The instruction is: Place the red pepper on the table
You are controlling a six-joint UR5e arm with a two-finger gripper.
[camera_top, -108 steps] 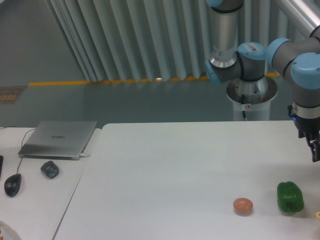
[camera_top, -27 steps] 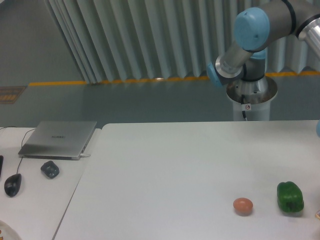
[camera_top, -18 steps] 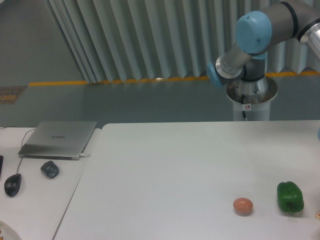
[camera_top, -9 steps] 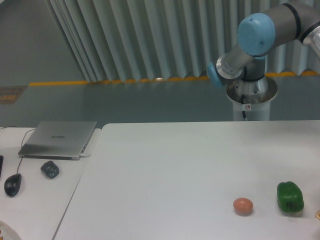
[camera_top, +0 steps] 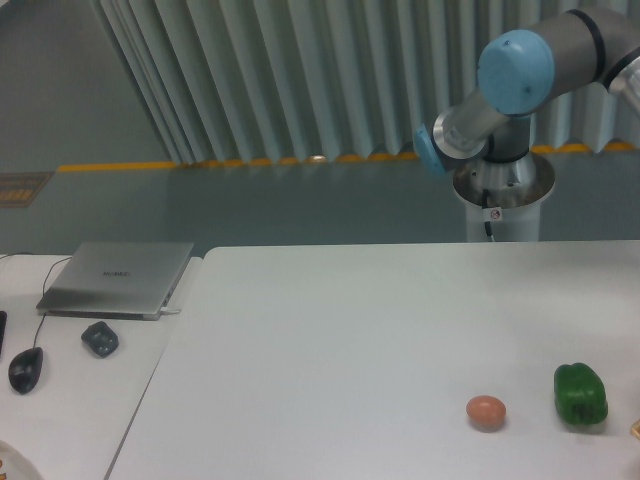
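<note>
While the arm reaches out of frame to the right, hand and red pepper go unseen, so grip state is unknowable. Desk carries green pepper and brownish ball, well apart from the laptop.

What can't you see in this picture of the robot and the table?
- Gripper and its fingers: out of view past the right edge of the camera view; only the grey arm with the blue joint shows.
- Red pepper: nowhere in view.
- Small tan thing beside the green bell pepper: cut off by the right edge.
- Dark lump near the silver laptop: too small to name.
</note>
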